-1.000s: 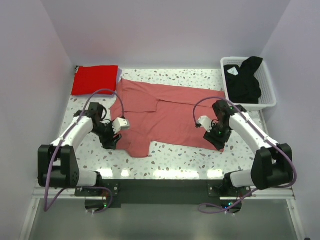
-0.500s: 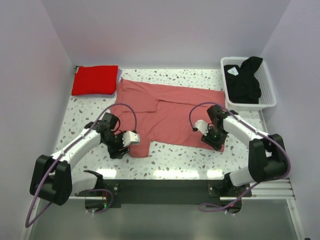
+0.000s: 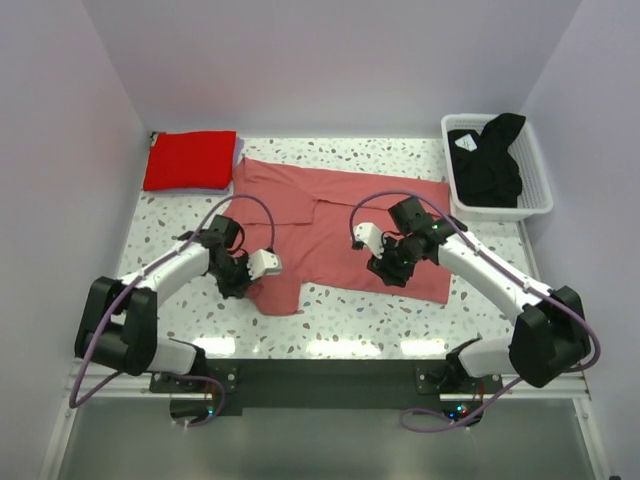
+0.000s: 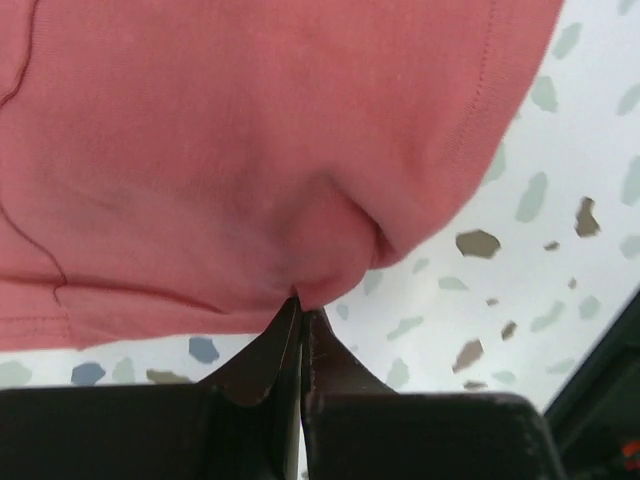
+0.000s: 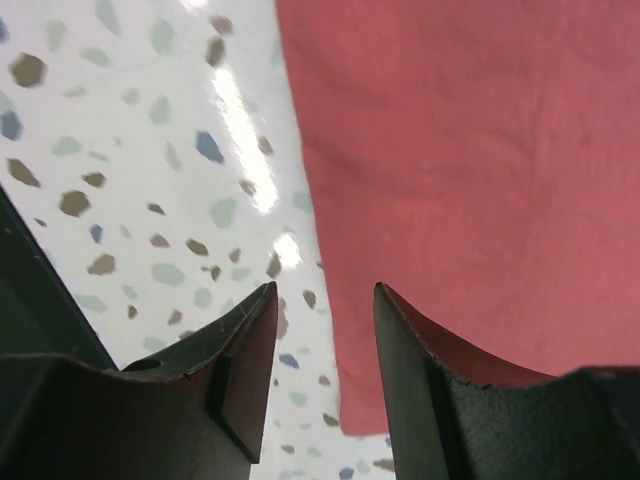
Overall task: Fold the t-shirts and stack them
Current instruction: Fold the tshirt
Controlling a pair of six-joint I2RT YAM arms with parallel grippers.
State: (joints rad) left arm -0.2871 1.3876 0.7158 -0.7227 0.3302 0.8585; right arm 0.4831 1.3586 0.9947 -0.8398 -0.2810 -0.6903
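A folded bright red cloth t-shirt [image 3: 190,160] lies far left. The left claw [image 4: 300,310] pinches the near-left hem of the spread dusty salmon-pink cloth t-shirt [image 3: 330,215], with bare speckled counter [image 3: 350,305] nearer. The right claw [image 5: 325,295], parted wide, straddles that shirt's near edge. A black cloth t-shirt [image 3: 490,165] fills the white slatted plastic basket [image 3: 540,205] far right.

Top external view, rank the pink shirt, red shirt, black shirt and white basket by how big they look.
1. pink shirt, spread flat
2. white basket
3. red shirt, folded, and black shirt, bunched in the basket: too alike to rank
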